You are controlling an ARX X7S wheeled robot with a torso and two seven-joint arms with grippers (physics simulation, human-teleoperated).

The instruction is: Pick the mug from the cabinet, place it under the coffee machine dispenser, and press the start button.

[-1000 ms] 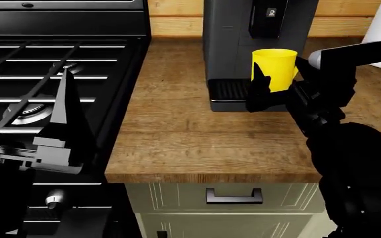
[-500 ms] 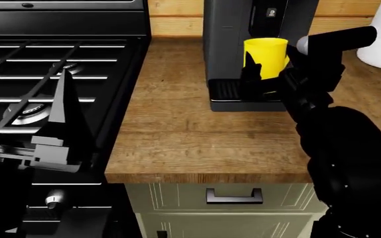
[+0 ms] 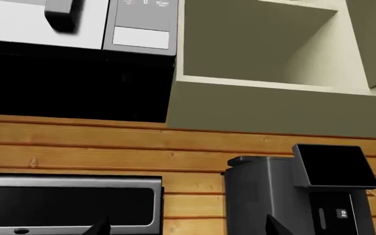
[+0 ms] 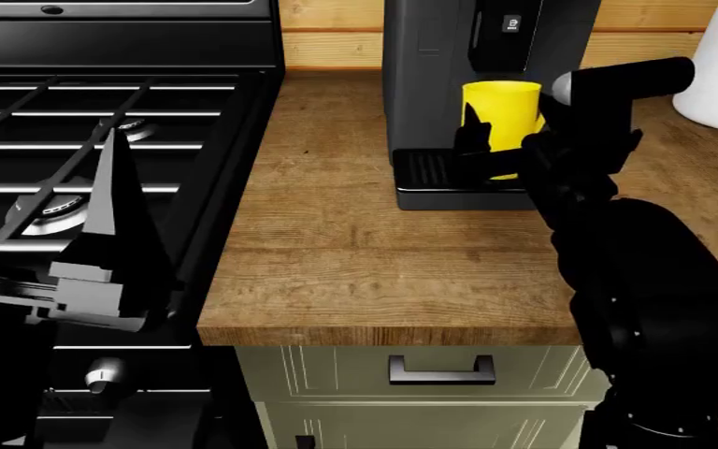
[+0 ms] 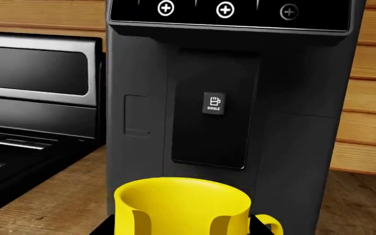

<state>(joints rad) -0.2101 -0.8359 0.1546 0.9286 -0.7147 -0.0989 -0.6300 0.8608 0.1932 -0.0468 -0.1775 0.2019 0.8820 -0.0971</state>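
Directly below the coffee machine dispenser (image 4: 503,42), we hold the upright mug (image 4: 500,114) over the drip tray (image 4: 428,170), our right gripper (image 4: 490,150) jaws clamped on it; left gripper (image 4: 35,215) jaws apart, far off.

even, flat rendered light; sharp focus throughout, faint soft shadows, no glare.

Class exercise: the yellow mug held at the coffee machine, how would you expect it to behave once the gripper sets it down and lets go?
The mug looks rigid and empty, so probably light. Its straight, slightly tapered wall looks smooth, so it may slip in the right gripper. It is taller than wide, but it should stand steadily on the ribbed drip tray, though a nudge might slide it.
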